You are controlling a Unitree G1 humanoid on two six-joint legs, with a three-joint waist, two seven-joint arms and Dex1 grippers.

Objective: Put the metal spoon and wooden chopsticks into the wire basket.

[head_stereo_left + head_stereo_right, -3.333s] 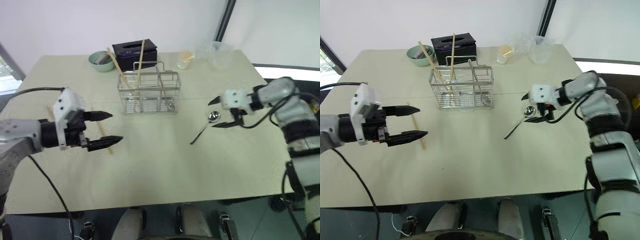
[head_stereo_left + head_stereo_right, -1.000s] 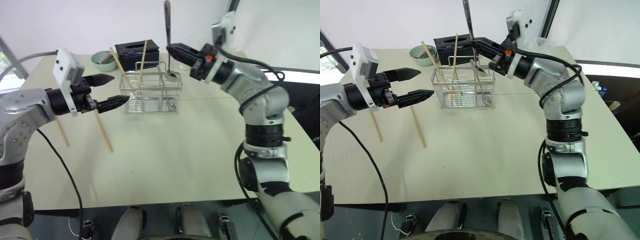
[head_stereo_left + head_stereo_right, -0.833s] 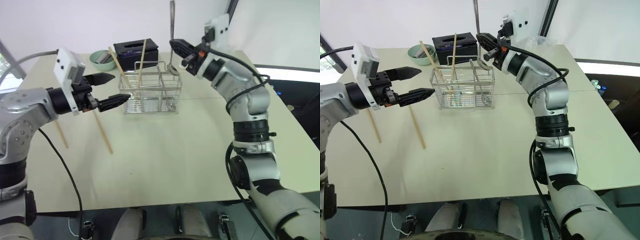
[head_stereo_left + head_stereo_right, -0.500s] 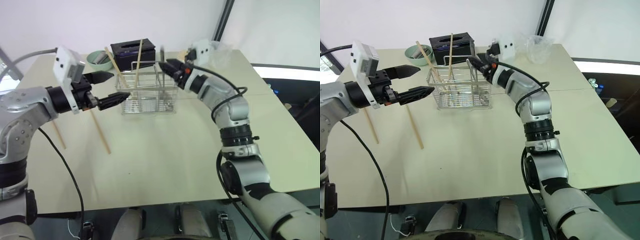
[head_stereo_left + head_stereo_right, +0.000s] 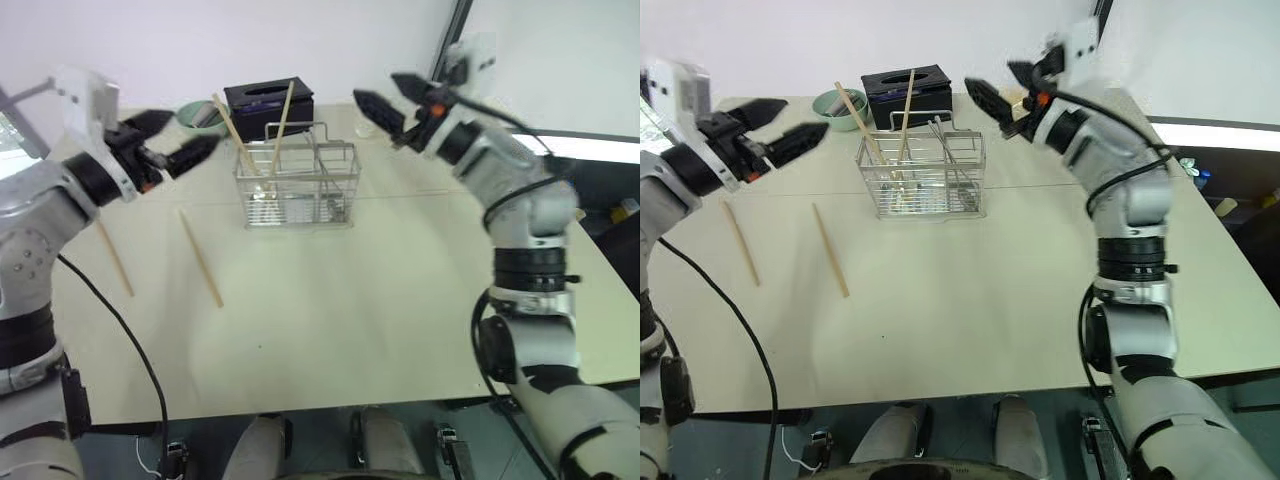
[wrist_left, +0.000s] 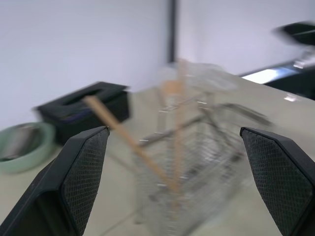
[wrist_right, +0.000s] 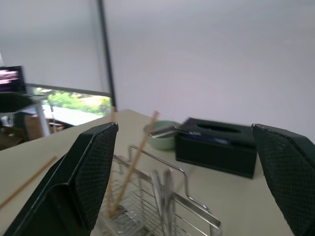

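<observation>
Head views
Basket [image 5: 297, 185]: we see a silver wire-mesh rectangle with upright dividers and looped handles, standing mid-table in front of the black box [image 5: 268, 105].
In basket: 2 chopsticks [image 5: 280, 120] lean out of its left part; the spoon [image 5: 945, 150] stands handle-up in the right compartment, its bowl hard to make out through the mesh.
On table: 2 more chopsticks [image 5: 200, 257], thin pale wood, lie flat left of the basket, apart from each other.
Bowl [image 5: 205, 117]: green, left of the box, partly hidden behind our left gripper.
Left gripper [image 5: 172, 138]: blurred, raised left of the basket, fingers spread, nothing between them.
Right gripper [image 5: 395, 103]: raised above and right of the basket, fingers spread, empty.
Far edge: clear plastic [image 5: 1015, 100] behind the right gripper, shape hard to tell.

Left wrist view
Fingers [image 6: 83, 172]: 2 black textured pads set wide apart, holding nothing.
Between them: the basket, smeared by blur, with 2 chopsticks crossing in it; the spoon cannot be picked out here.
Behind: box and green bowl, soft-edged.

Right wrist view
Fingers [image 7: 93, 167]: wide apart, empty.
Below: basket with a chopstick leaning in 1 compartment and the spoon's handle upright in the next; the basket's lower part is cut off.
Behind: box, bowl with something grey in it.
Table: 1 loose chopstick [image 7: 27, 179] lying flat.
</observation>
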